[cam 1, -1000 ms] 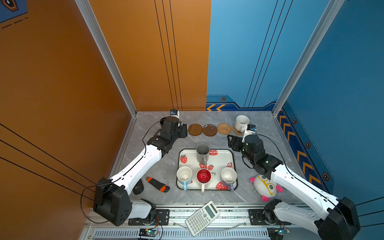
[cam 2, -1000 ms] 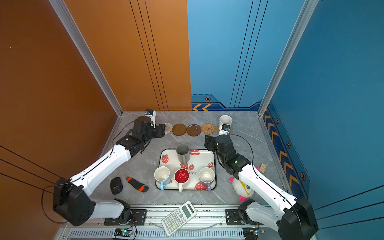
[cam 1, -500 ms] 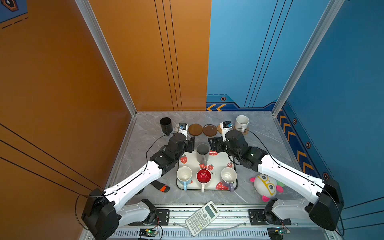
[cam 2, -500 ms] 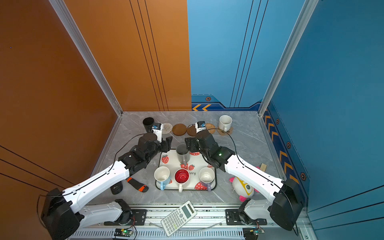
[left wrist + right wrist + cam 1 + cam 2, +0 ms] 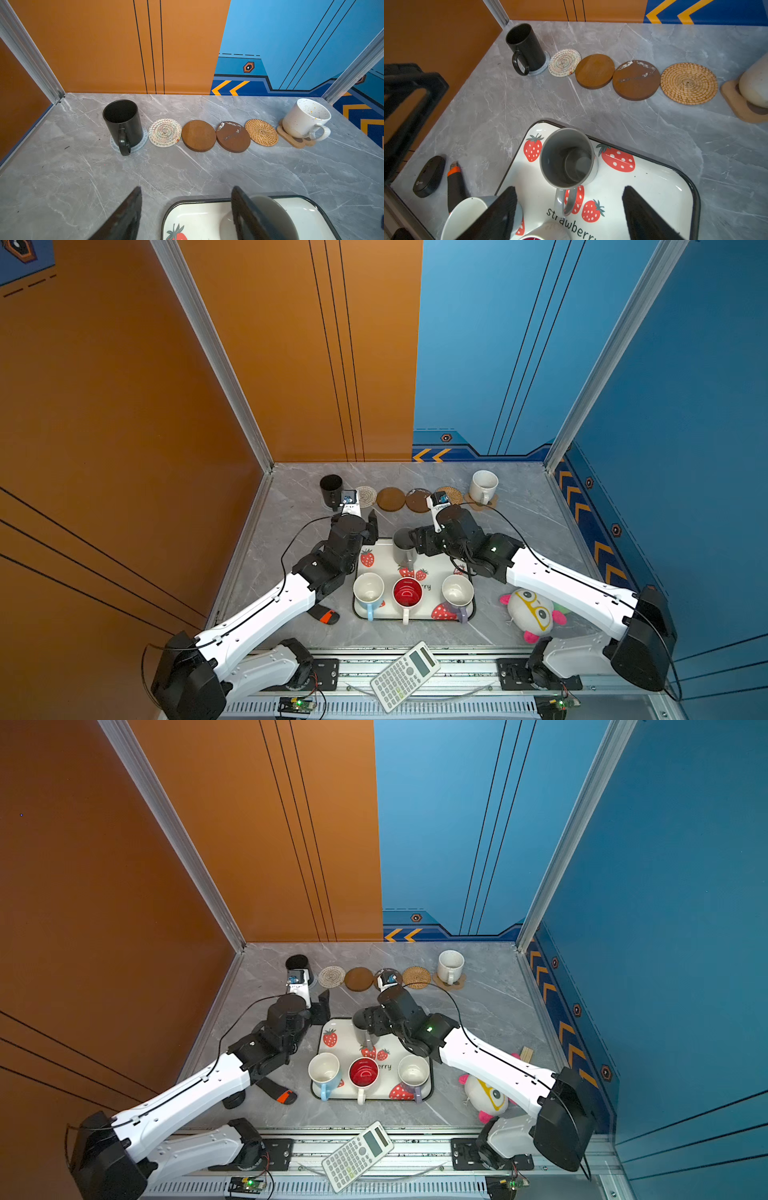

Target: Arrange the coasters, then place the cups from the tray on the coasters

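Coasters lie in a row at the back: grey (image 5: 139, 143) under the black cup (image 5: 331, 487), white woven (image 5: 365, 496), two brown discs (image 5: 390, 499) (image 5: 417, 500), tan woven (image 5: 261, 132), and a paw shape (image 5: 291, 137) under the speckled cup (image 5: 483, 486). The strawberry tray (image 5: 384, 562) holds the grey cup (image 5: 566, 158), light blue cup (image 5: 368, 591), red-inside cup (image 5: 407, 593) and lavender cup (image 5: 457, 592). My left gripper (image 5: 186, 188) hangs open and empty at the tray's far left corner. My right gripper (image 5: 569, 188) is open, still well above the tray and short of the grey cup, nothing between its fingers.
A calculator (image 5: 405, 676) lies on the front rail. A plush toy (image 5: 534, 612) sits right of the tray. An orange-black knife (image 5: 454, 182) and a black oval device (image 5: 428, 176) lie left of it. Walls close the back and both sides.
Both arms have drawn back from the coaster row toward the tray. The left gripper left the black cup standing on the grey coaster. The right gripper swung from the speckled cup toward the grey cup.
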You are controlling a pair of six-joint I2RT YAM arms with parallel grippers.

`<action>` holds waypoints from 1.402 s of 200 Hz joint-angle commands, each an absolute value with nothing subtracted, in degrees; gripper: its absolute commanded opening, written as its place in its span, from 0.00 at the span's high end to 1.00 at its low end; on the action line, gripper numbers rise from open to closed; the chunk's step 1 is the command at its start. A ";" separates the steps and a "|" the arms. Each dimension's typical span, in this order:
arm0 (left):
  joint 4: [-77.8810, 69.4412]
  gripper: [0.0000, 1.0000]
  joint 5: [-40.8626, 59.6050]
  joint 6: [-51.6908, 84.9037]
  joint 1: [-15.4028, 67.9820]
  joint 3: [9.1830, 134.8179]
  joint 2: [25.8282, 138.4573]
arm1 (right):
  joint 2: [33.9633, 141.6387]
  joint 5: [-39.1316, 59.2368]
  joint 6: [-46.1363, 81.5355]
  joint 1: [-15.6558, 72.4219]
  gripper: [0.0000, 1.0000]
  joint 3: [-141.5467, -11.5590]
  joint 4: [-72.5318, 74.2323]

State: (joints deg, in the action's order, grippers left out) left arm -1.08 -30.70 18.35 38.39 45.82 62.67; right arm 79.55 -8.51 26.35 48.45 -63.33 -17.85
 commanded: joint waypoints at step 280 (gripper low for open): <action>-2.46 0.30 -31.06 19.95 38.25 45.96 65.39 | 95.63 -4.29 30.19 51.33 0.36 -65.01 -18.41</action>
